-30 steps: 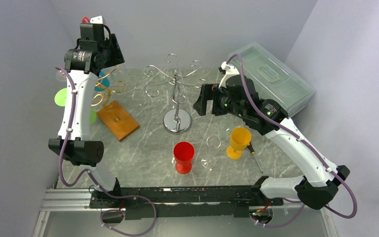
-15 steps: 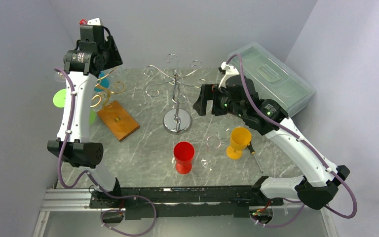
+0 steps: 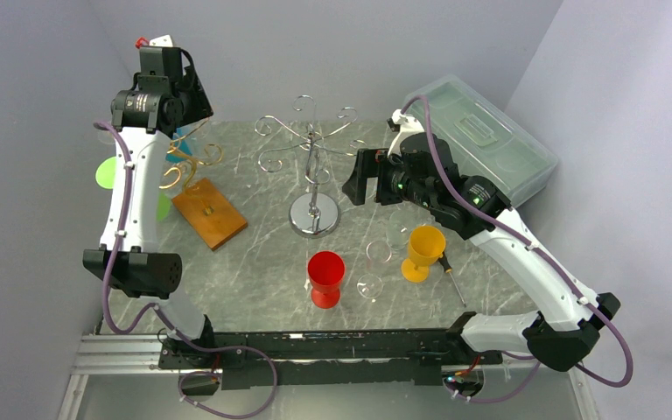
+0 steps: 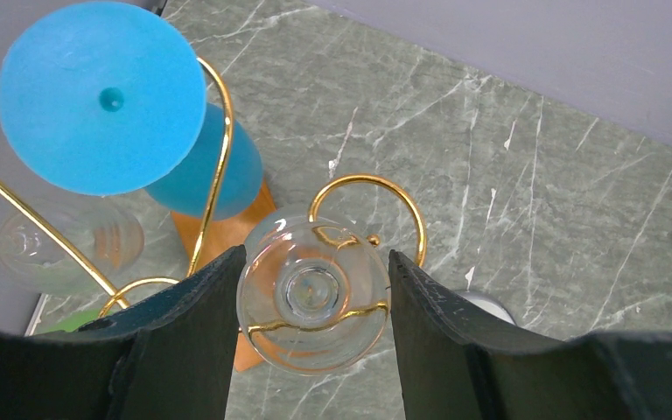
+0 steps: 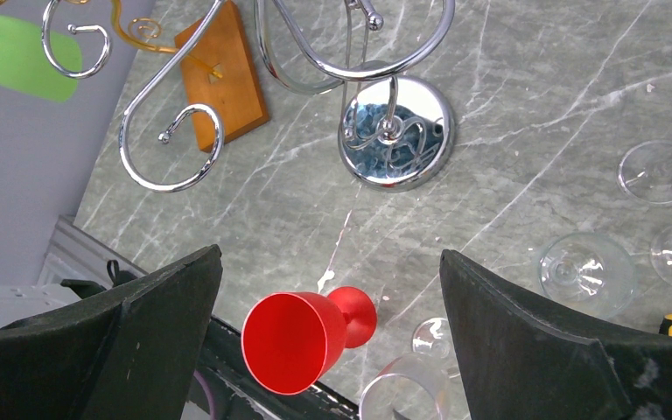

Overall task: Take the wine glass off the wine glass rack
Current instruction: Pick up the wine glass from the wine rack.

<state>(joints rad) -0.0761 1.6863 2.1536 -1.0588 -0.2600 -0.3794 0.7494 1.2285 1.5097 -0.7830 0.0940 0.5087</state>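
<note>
Left claw clasps a clear wine glass.

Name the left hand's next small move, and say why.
Probably draw the clear glass slowly away from the gold rack. The left hand grips the glass on both sides, and one of the rack's loops curves right behind it, so it may not be free yet.

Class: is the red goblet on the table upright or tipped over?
Upright: the red goblet stands on its base, its open mouth facing up.
</note>
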